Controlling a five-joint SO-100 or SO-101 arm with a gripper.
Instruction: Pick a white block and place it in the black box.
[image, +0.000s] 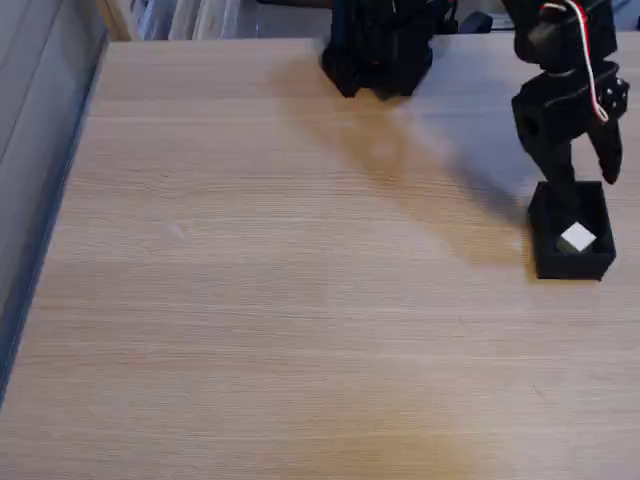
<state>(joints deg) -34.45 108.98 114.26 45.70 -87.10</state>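
Your gripper (587, 172) hangs at the upper right of the fixed view, just above the far rim of the black box (571, 262), its two fingers spread apart and holding nothing. The white block (578, 238) lies inside the box, on its floor, turned cornerwise to the walls. The box sits on the wooden table (280, 300) near the right edge of the frame. The arm's base (380, 45) stands at top centre.
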